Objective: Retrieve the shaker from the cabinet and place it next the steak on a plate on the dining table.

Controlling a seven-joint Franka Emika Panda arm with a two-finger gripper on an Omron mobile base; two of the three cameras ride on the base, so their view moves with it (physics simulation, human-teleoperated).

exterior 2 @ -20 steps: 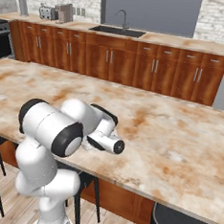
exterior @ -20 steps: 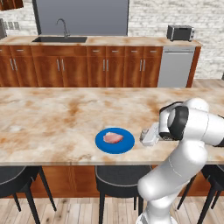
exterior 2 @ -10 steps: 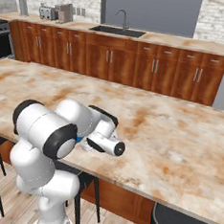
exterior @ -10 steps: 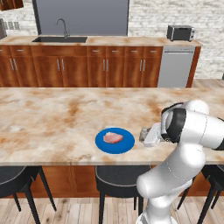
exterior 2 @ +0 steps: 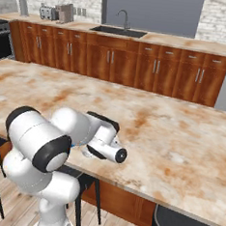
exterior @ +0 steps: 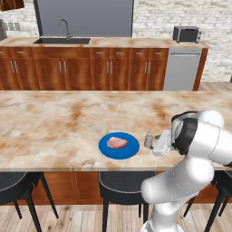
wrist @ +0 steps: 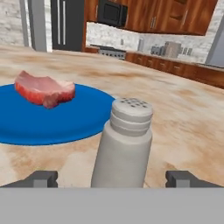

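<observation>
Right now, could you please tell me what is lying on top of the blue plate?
The steak lies on the plate, with bare blue around it. The shaker stands on the table beside the plate, not on it. The plate surface under the steak is covered.

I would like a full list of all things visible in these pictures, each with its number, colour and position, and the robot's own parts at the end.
shaker: one, grey with lighter cap, upright on the dining table just right of the plate, between the open fingers
plate: one, bright blue, near the front edge of the dining table
steak: one, pinkish, on the plate
dining table: one, beige-and-rust marbled top
stools: dark seats, under the table's front edge
sink with faucet: one, on the back counter
lower cabinets: reddish-brown, under the back counter
toaster oven: one, dark, right end of the back counter
dishwasher: one, grey, right of the lower cabinets
gripper: one, dark fingertips, open on either side of the shaker
</observation>
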